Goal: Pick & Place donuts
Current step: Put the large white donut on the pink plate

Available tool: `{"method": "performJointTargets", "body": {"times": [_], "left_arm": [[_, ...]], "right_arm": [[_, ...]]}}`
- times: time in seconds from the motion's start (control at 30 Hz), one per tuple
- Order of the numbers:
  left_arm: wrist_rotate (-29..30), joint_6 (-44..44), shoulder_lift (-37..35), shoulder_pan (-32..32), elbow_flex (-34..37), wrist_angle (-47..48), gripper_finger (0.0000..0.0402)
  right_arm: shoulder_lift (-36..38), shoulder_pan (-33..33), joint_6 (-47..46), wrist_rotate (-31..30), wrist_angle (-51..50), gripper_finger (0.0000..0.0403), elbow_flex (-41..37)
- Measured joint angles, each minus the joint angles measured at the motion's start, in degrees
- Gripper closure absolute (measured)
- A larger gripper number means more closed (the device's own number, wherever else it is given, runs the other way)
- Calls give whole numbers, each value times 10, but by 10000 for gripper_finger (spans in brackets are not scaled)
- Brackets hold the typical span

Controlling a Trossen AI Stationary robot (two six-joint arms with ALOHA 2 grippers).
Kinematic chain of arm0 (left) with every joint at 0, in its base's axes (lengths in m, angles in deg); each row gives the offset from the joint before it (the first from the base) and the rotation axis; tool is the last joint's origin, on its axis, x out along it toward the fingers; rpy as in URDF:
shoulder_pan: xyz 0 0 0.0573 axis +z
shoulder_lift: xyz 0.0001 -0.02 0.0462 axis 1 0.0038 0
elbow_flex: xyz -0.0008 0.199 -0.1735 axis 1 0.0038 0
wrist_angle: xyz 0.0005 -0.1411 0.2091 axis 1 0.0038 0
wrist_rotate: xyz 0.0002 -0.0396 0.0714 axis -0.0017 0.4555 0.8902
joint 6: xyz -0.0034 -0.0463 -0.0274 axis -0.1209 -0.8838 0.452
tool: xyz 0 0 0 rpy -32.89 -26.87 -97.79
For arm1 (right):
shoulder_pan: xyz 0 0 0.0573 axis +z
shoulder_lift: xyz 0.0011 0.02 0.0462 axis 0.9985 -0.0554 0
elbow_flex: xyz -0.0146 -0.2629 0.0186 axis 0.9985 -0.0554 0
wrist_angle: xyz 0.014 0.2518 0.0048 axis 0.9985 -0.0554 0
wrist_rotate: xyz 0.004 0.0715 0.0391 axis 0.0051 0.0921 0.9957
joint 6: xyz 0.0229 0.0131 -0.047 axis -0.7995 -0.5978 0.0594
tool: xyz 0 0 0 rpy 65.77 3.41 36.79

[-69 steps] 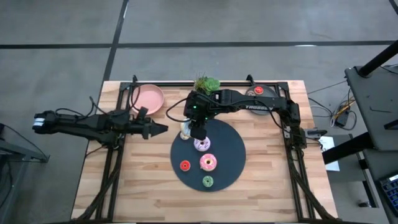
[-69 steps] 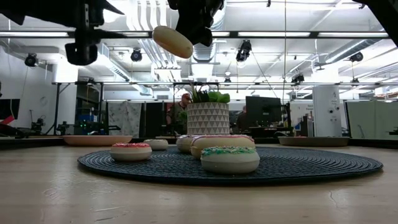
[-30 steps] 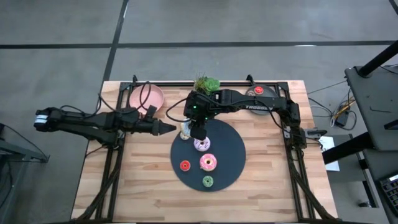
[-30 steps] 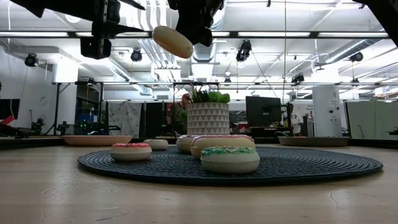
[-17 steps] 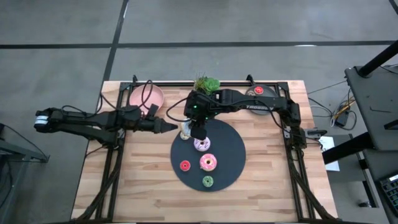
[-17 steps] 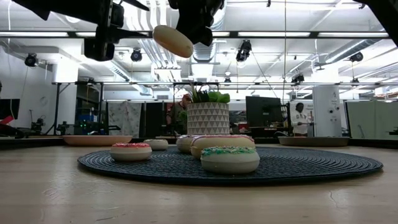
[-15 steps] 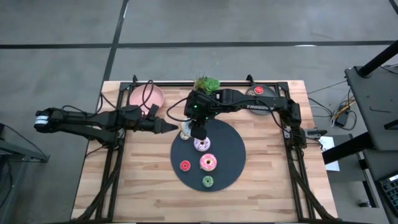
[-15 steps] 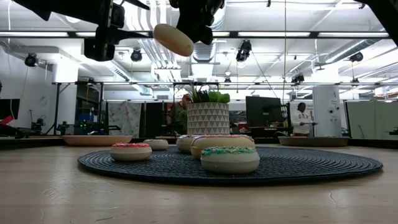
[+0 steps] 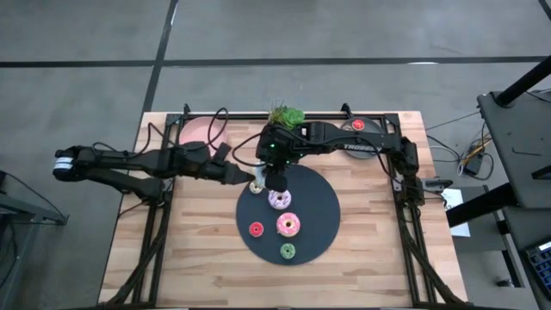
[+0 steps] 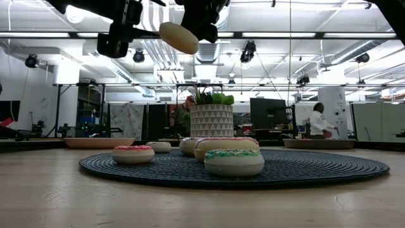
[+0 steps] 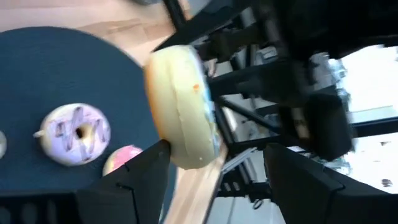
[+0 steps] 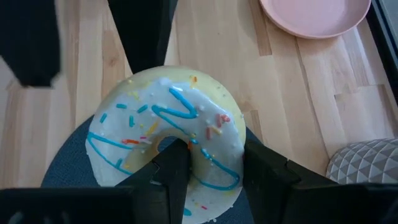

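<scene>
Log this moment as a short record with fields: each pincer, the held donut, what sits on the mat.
right pincer: shut on the white donut, held high above the dark mat's far-left edge
left pincer: open, reaching in, fingers on either side of that donut, not gripping
on the mat: purple-white donut, pink donut, red donut, green donut
pink plate: empty as far as it shows, at the table's far-left
plant pot: behind the mat

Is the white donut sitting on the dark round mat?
No, the white donut hangs high above the dark mat, held by the right gripper.
</scene>
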Motion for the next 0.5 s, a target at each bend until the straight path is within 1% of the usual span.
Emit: {"method": "performJointTargets", "body": {"times": [0.1,0.27,0.5], "left_arm": [[0,1,11,2,-13,18,170],[0,1,19,5,-20,23,170],[1,1,-4,8,-22,41,171]], "right_arm": [[2,0,0,0,0,280,0],[2,0,0,0,0,280,0],[2,0,0,2,1,280,0]]}}
